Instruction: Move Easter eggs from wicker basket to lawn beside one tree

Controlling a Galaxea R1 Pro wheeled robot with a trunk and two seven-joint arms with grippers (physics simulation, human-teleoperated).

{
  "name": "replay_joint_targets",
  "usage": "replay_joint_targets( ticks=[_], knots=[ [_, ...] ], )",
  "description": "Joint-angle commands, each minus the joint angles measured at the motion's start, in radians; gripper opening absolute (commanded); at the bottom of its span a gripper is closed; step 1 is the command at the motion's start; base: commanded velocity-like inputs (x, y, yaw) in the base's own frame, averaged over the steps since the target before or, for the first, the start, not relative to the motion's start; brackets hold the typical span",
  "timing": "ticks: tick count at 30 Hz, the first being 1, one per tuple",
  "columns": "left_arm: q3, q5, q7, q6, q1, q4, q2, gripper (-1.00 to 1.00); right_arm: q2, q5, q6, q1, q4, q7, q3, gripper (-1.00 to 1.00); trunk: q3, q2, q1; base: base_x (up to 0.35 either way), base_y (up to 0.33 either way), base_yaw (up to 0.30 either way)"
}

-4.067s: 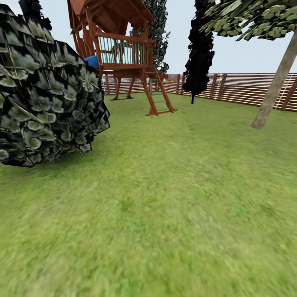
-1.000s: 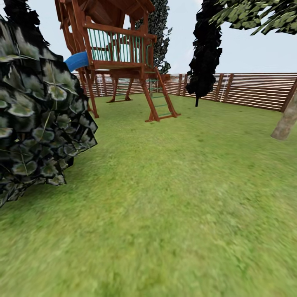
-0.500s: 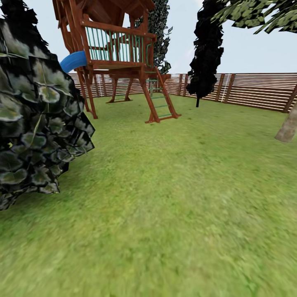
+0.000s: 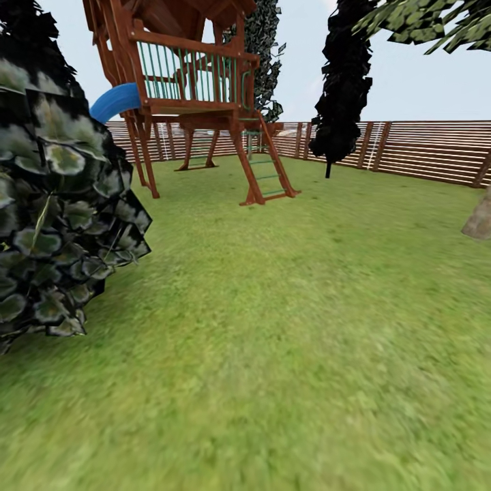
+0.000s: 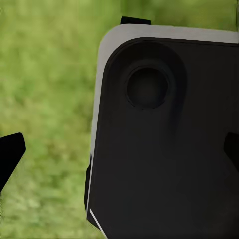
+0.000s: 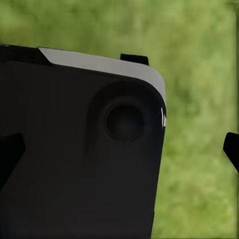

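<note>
0 eggs in sight on the lawn (image 4: 286,327); better to steer around the bush (image 4: 61,204); jaws' state I cannot tell.

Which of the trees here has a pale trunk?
The tree at the right edge: its trunk base is grey-beige, while the black tree by the fence is all dark.

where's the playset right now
In the head view the playset stands upper left on the lawn, before the fence, behind the big bush.
</note>
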Motion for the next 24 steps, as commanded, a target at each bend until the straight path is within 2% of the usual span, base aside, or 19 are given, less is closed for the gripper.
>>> replay_joint_targets(
  ticks=[1,24],
  knots=[
    [0.005,0.001,0.0,-0.003,-0.001,0.001,0.0,1.0,0.0,0.009,-0.003,-0.001,0.001,-0.001,0.0,1.0,-0.001,0.0,0.001,0.324,0.0,0.0],
    [0.005,0.0,0.0,-0.003,-0.001,0.001,0.0,1.0,0.0,0.009,-0.003,0.0,0.002,-0.001,0.001,1.0,-0.001,0.0,0.001,0.324,0.0,0.0]
  ],
)
